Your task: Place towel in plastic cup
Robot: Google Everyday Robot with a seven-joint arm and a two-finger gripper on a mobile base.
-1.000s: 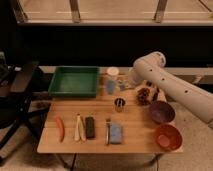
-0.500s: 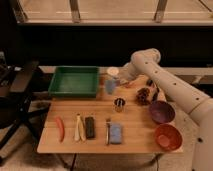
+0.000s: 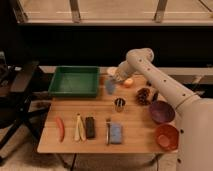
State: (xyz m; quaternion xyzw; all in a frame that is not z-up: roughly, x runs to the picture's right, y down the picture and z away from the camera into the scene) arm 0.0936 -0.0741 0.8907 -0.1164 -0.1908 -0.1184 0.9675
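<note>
The surface was a wooden top. A green tray sat at its far left. The arm reached from the right to the far middle, where the gripper, clenched, hung just above the cup. The towel could not be made out. A purple bowl and a red bowl stood at the right, a blue pad near the front edge.
</note>
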